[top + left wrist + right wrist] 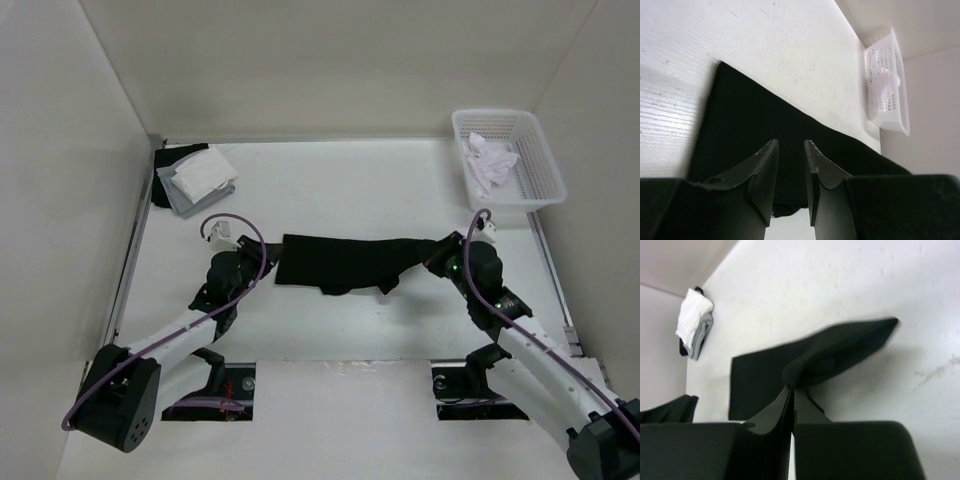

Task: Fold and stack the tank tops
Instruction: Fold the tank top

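A long black tank top (345,262) lies stretched across the middle of the table. My right gripper (440,255) is shut on its right end and lifts that end off the table; in the right wrist view the cloth (830,357) bunches at the closed fingertips (793,389). My left gripper (262,268) is open and empty at the top's left end, its fingers (765,165) over the black cloth (755,120). A folded stack of white and grey tank tops (197,178) lies at the back left, also in the right wrist view (694,322).
A white plastic mesh basket (520,185) holding crumpled white cloth (490,160) stands at the back right, also in the left wrist view (885,80). A dark cloth (160,180) lies under the back-left stack. White walls enclose the table.
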`<action>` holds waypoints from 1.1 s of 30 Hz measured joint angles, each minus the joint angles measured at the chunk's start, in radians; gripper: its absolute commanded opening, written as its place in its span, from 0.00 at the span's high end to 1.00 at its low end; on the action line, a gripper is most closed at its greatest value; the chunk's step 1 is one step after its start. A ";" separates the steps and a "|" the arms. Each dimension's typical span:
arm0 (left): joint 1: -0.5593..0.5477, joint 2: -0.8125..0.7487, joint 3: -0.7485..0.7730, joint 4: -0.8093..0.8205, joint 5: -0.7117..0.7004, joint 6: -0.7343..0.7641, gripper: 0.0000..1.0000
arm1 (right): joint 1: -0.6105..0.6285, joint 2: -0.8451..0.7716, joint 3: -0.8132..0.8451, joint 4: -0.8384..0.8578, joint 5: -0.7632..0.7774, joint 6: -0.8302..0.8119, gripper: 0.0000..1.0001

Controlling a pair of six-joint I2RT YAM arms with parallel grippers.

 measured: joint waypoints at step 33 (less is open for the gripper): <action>0.139 -0.138 -0.036 -0.039 0.110 -0.051 0.73 | 0.591 0.837 0.686 -0.090 0.098 -0.244 0.95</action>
